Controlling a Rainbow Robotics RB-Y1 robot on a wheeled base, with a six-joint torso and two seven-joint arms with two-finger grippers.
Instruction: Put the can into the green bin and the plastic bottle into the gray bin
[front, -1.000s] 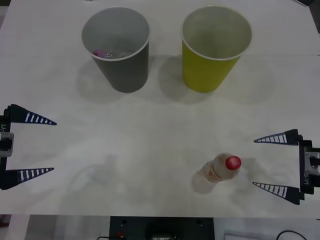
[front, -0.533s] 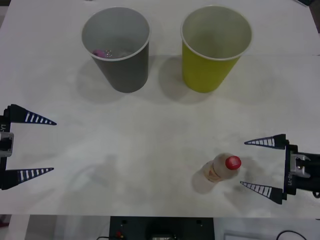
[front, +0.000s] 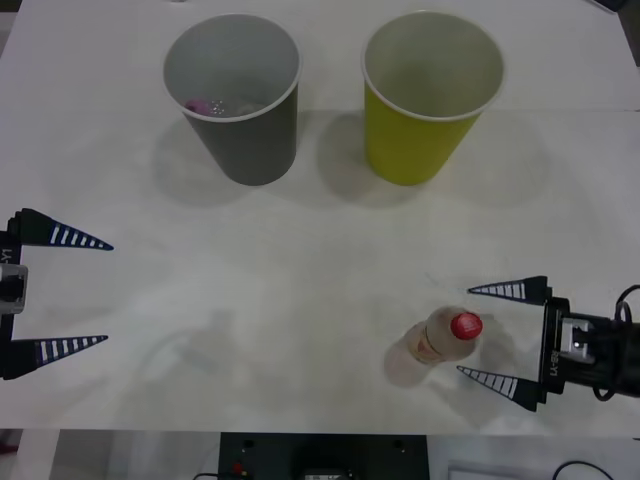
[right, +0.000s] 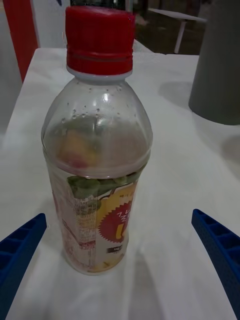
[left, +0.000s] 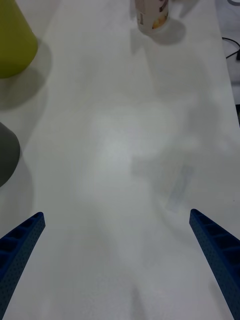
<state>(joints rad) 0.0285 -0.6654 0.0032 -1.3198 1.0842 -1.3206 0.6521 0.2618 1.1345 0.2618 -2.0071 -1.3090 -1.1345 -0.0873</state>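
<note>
my left gripper (front: 95, 292) sits at the table's left edge, fingers spread wide, nothing between them, arm body cut off by the frame. far left-centre stands the gray bin (front: 240, 105), upright on the white table (front: 300, 280); something pink (front: 198, 104) lies inside it, too small and half hidden by the rim to identify. just beside it to the right is the green bin (front: 425, 100), upright, its inside looks pale, contents hard to make out. near the front edge, right of centre, the plastic bottle (front: 435, 345) stands upright, red cap (front: 466, 325) on, label partly readable in my right wrist view, inside fogged. my right gripper (front: 482, 331) is just right of the bottle, fingers spread apart, tips reaching level with the cap side, not touching it. the bottle stands well apart from both bins.
</note>
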